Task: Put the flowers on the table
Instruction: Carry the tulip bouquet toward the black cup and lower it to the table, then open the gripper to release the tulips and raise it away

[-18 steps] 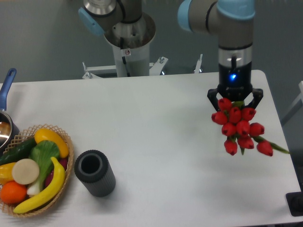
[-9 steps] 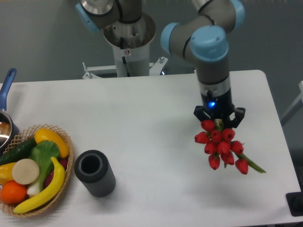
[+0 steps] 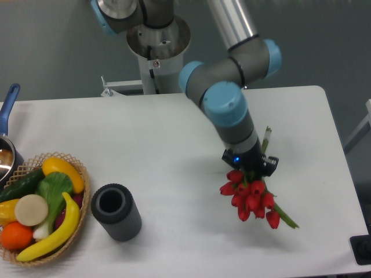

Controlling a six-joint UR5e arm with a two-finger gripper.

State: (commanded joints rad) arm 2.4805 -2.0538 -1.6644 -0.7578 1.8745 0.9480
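Grey wall stands behind a big white desk (image 3: 174, 139) with round corners. Over the right side of that desk hangs the robot's black pincer (image 3: 250, 168), at the end of a grey and blue arm that leans down from the far side. It is pinching a bunch of red tulips with long green stems (image 3: 250, 194), and its two fingers are pressed around the bunch just above the red heads.

From the pincer, the red heads hang down and toward the near side. One green stem end pokes out past them at the near right, and another stem tip sticks up on the far side of the pincer. So the long line of the bunch runs slanted, from far to near, not flat yet.

I think the flowers hang close over the white top, but I cannot tell if the lowest heads touch it. To lay them down, the pincer should probably go lower and tip the bunch flatter along that same slanted line, then let go.
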